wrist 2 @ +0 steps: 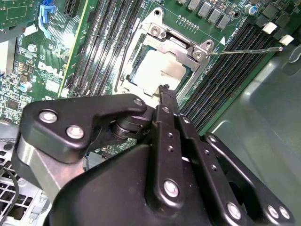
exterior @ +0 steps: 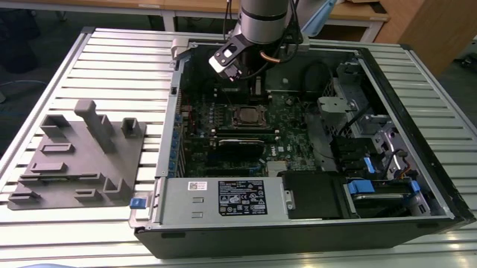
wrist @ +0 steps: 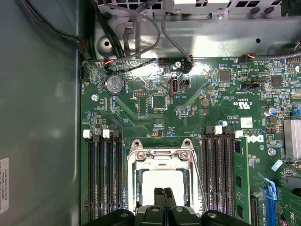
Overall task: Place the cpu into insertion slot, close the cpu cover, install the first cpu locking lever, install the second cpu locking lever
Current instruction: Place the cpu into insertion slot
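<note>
Chip [wrist 2: 160,73] sits flat in the socket [exterior: 233,117] on the green board [wrist: 155,108] of an open PC case [exterior: 417,111], w/ the silver cover [wrist 2: 181,44] lying down over its edges in both wrist views. The gripper [wrist: 164,192] hangs just above the chip's edge, its two black fingers pressed together w/ nothing between them. One thin wire lever [wrist 2: 244,51] juts out from the cover's corner across the memory slots [wrist 2: 235,70] and looks unlatched. A second lever [wrist 2: 121,66] runs along the opposite side (whether it's hooked home can't be told). Seating and cover look done, so the lever work appears to be the step in hand. It calls for the closed tips to bear on a thin rod, press it down and tuck it under its catch w/o scraping the board.
</note>
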Robot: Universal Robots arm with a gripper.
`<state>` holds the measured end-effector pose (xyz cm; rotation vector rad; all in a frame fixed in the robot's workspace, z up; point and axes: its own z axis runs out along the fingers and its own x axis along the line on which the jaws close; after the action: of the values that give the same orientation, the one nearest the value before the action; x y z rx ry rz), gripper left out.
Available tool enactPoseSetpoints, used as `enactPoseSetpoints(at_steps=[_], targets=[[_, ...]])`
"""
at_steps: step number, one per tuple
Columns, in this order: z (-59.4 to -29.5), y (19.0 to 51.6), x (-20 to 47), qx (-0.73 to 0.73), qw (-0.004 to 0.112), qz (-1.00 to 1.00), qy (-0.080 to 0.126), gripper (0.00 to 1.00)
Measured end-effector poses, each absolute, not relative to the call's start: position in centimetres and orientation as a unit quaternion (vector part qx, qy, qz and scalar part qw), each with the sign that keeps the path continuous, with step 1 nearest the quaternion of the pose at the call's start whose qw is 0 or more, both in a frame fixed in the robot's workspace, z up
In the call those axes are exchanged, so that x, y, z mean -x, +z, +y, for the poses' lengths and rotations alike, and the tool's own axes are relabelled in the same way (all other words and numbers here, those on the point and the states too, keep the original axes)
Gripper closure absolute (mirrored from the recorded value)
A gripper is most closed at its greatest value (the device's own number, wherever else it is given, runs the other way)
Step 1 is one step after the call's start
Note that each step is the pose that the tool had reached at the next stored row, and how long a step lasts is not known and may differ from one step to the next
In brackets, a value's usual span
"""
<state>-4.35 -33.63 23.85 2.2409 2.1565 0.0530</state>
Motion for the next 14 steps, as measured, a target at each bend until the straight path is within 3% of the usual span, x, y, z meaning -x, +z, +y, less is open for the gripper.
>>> enactPoseSetpoints(at_steps=[14], targets=[[-33.84,23.30,4.35,-0.720,0.013,0.693,0.014,0.89]])
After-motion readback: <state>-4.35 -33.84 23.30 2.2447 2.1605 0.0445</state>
